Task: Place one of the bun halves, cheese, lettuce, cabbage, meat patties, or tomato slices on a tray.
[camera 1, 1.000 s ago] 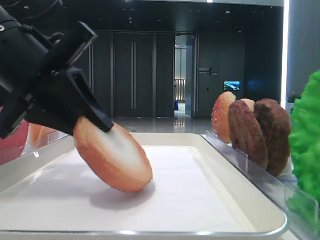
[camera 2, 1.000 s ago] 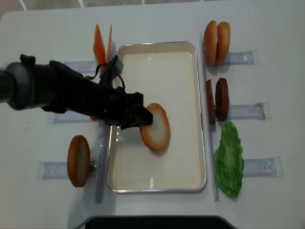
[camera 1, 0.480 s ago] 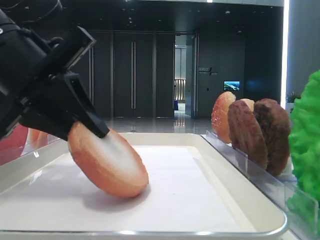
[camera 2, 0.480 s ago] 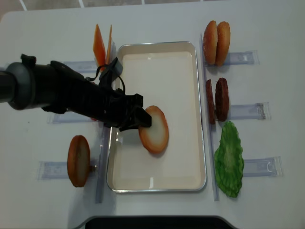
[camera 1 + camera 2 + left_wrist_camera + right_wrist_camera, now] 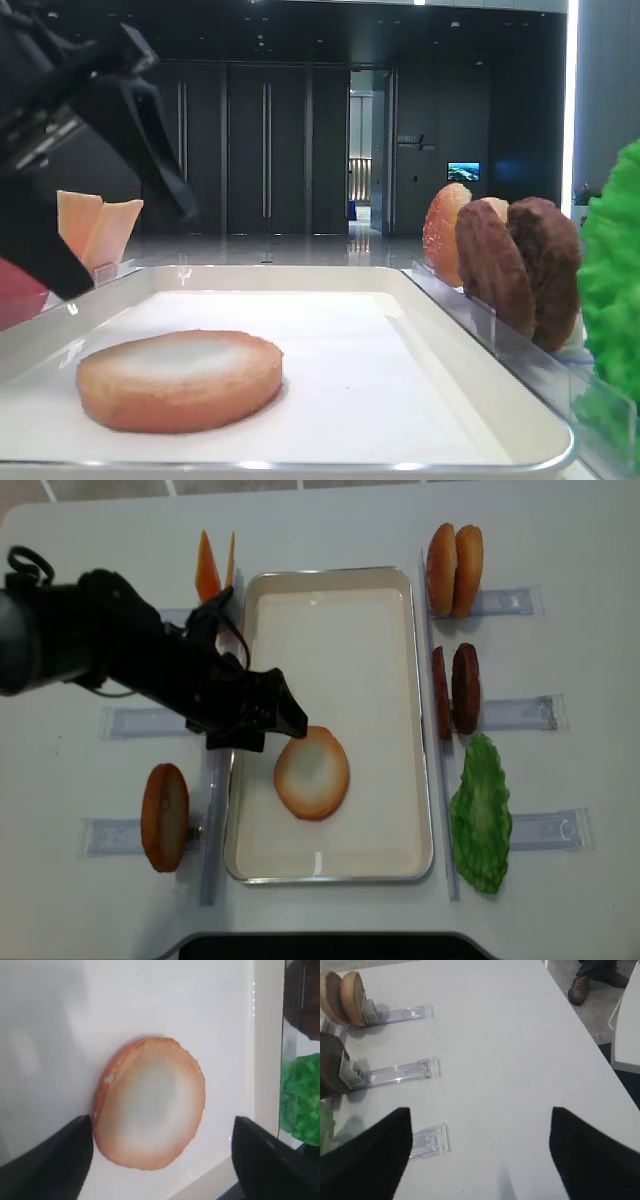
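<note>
One bun half lies flat on the white tray, pale face up; it also shows in the low view and the left wrist view. My left gripper hangs open just above and left of it, with the fingers either side and off the crust. My right gripper is open over bare table, holding nothing. Two more bun halves, the meat patties, lettuce and cheese stand beside the tray. Cabbage is out of view; the arm covers where a red slice peeks out.
Another bun half stands on edge in a clear holder left of the tray. Clear plastic holders line both sides of the tray and show in the right wrist view. The table's right edge drops to the floor.
The left gripper held the bun half tilted on its edge; it has now opened and drawn up and left, and the bun half has dropped flat on the tray.
</note>
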Controlling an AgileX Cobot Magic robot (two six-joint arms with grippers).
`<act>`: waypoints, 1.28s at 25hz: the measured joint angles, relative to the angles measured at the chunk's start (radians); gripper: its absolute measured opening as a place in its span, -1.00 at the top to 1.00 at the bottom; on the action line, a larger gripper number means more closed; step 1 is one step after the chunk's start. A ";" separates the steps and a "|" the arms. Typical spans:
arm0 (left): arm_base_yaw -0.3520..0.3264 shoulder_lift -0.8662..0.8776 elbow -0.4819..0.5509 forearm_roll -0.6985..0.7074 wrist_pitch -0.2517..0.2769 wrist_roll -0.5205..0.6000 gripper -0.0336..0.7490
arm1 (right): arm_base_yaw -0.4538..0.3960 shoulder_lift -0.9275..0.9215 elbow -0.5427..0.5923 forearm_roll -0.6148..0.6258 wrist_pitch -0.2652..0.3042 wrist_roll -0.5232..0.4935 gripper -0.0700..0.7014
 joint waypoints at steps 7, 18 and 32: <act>0.009 -0.112 -0.199 0.214 0.164 -0.191 -0.85 | 0.000 0.000 0.000 0.000 0.000 0.000 -0.58; 0.202 -0.230 -0.373 0.730 0.482 -0.403 -0.85 | 0.000 0.000 0.000 0.000 0.000 0.000 -0.58; 0.265 -0.474 -0.161 0.978 0.495 -0.474 -0.85 | 0.000 0.000 0.000 0.000 0.000 0.000 -0.58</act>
